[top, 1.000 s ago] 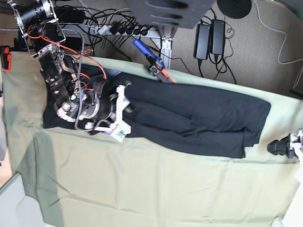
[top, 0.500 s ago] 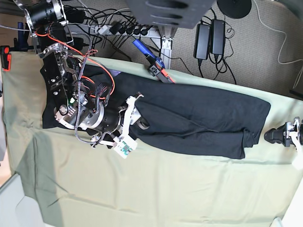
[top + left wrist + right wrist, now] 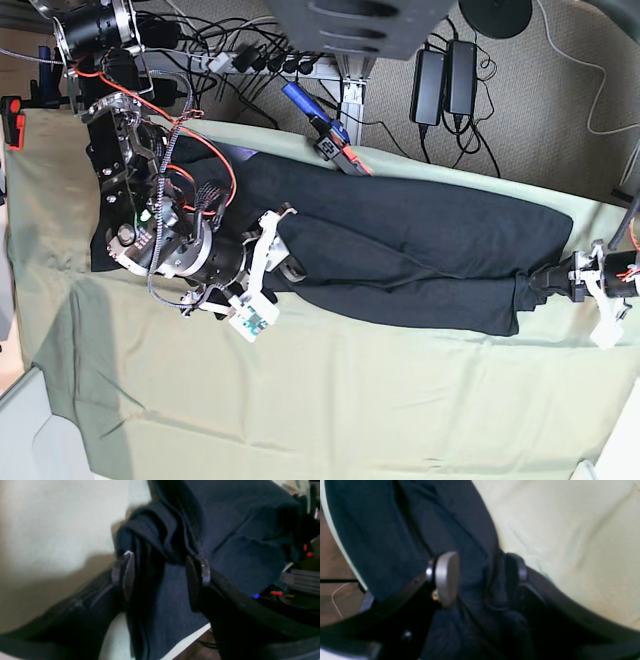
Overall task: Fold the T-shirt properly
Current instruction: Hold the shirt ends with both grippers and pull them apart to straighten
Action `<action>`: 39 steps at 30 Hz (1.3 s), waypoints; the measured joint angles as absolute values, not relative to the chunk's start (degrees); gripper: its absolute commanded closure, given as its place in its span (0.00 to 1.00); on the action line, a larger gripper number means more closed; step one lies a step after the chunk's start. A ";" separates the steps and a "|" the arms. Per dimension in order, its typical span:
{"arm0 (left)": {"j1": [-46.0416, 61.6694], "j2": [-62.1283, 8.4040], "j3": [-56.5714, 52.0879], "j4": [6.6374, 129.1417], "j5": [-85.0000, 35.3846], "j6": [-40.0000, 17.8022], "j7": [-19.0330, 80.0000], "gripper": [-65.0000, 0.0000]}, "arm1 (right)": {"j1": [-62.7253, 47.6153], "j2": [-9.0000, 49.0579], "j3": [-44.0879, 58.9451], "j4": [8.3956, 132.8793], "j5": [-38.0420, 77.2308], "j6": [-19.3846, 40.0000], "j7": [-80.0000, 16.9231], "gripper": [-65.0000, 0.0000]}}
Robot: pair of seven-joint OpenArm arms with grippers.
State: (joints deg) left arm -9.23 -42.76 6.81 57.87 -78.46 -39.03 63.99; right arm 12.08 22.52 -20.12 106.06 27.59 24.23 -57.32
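Your left gripper (image 3: 161, 577) stands wide, a bunched corner of the black T-shirt (image 3: 420, 240) between its fingers. Your right gripper (image 3: 480, 580), part-open, straddles a fold; whether it grips, you cannot tell.

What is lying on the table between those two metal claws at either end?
In the base view, only the long black cotton T-shirt stretches between the right gripper and left gripper, over the pale green table cloth.

Left gripper (image 3: 545, 279) advanced onto T-shirt (image 3: 420, 245) end; fingers (image 3: 126, 572) now straddle bunched hem.
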 measured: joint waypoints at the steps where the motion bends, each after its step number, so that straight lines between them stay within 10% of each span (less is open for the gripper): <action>1: -9.23 -42.63 6.81 57.76 -78.48 -39.03 63.88 0.45 | 12.08 22.50 -19.99 106.06 27.59 24.25 -57.32 0.53; 28: -9.34 -39.31 6.79 57.71 -83.00 -39.00 66.65 0.46 | 12.05 22.52 -19.81 106.06 27.59 24.23 -57.32 0.53; 35: -9.37 -38.24 6.79 57.71 -82.98 -39.00 66.65 0.99 | 11.88 22.52 -19.81 106.06 27.57 24.23 -57.36 0.53; 39: -9.41 -38.24 6.79 57.71 -80.86 -39.03 65.93 1.00 | 11.88 22.50 -19.77 106.06 27.59 24.23 -57.32 0.53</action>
